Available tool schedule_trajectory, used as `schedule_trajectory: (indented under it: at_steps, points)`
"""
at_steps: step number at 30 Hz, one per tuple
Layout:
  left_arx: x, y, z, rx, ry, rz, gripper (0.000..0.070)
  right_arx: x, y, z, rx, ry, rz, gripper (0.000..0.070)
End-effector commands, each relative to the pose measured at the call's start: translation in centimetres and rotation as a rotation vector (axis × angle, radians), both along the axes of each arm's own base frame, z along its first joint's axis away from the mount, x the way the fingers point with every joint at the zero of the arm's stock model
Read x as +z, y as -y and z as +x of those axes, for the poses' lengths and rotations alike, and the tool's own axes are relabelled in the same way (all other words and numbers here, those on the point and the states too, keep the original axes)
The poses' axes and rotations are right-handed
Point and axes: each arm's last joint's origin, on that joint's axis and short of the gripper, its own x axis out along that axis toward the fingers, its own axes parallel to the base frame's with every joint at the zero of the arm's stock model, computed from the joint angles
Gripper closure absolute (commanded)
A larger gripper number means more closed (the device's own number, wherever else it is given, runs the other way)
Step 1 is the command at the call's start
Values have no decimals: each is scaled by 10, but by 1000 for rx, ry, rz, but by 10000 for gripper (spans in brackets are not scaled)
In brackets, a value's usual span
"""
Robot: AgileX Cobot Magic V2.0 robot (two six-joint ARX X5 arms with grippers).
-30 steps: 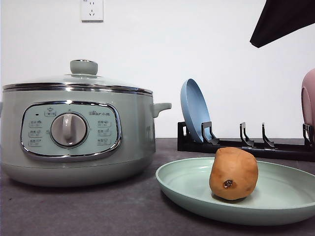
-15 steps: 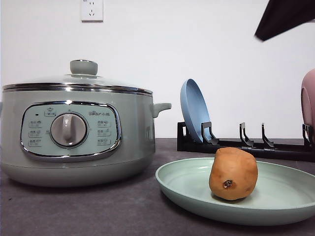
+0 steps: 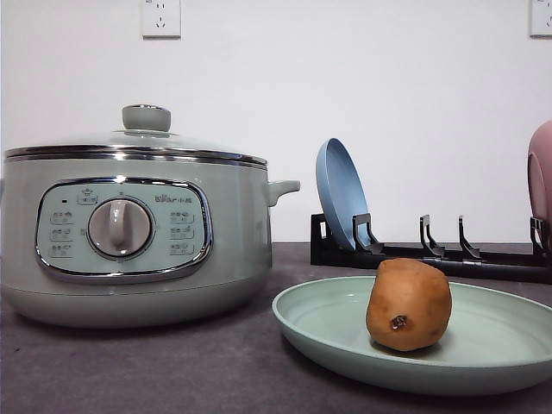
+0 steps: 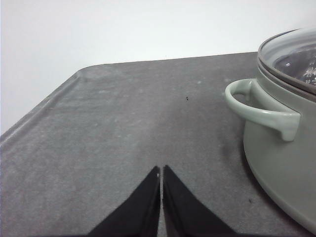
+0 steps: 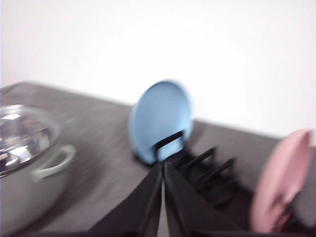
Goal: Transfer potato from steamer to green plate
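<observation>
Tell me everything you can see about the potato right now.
The potato is oval with smooth orange-brown skin and a small dark spot low on the side facing the front camera. It stands on end on the green plate, a little left of the plate's middle, to the right of the steamer. Nothing else touches it.

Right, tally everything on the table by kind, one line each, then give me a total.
Plates: 3 – green, blue, pink
Potato: 1
Steamer: 1
Rack: 1
Total: 6
</observation>
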Motion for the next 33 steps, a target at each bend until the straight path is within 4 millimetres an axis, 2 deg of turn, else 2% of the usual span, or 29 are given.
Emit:
schedule_trajectory:
  at_steps: [1, 8, 16, 27, 33]
  points:
    - [-6, 0, 1, 4, -7, -2, 700, -9, 3, -2, -42, 54, -19, 700]
    - [-6, 0, 1, 4, -7, -2, 700, -60, 9, -6, -191, 119, -17, 700]
    - [-6, 0, 1, 4, -7, -2, 700, -103, 11, -5, -264, 126, -10, 700]
    - [-6, 0, 1, 4, -7, -2, 700, -133, 12, -1, -308, 58, 52, 700]
    - [-6, 0, 1, 4, -7, -2, 700, -148, 12, -1, -310, -75, 52, 700]
